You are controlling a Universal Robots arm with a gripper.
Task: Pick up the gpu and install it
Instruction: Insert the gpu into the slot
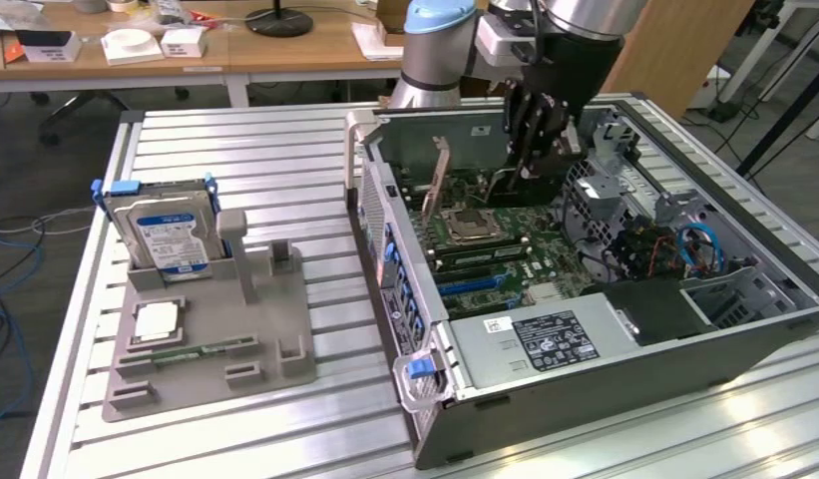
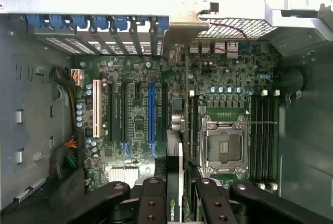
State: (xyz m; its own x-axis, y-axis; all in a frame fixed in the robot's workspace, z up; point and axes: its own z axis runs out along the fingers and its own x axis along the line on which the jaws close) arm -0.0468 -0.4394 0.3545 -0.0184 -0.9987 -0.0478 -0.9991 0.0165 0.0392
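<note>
- On the exterior view's left we see a grey plastic holder (image 1: 209,349) on the slatted aluminium surface (image 1: 249,150). It carries a silver hard drive with a blue-and-white label (image 1: 170,235) upright, well apart from the arm.
- Beside the holder lies the open black computer case (image 1: 583,414), whose near wall is lined with blue clips (image 1: 396,269).
- The arm (image 1: 436,40) comes straight down into the case's far end, with the black claw (image 1: 529,165) pointing at the green motherboard (image 2: 135,125).
- In the wrist view the claw (image 2: 177,195) is clenched on the gpu (image 2: 173,207), a thin black card seen edge-on.
- The card runs from the claw to the clip wall, between the long blue expansion slot (image 2: 151,112) and the silver processor socket (image 2: 223,148). We cannot tell whether it is seated.
- Grey metal brackets (image 1: 599,190) stand just beside the claw on the exterior view's right, and the case is open on top.
</note>
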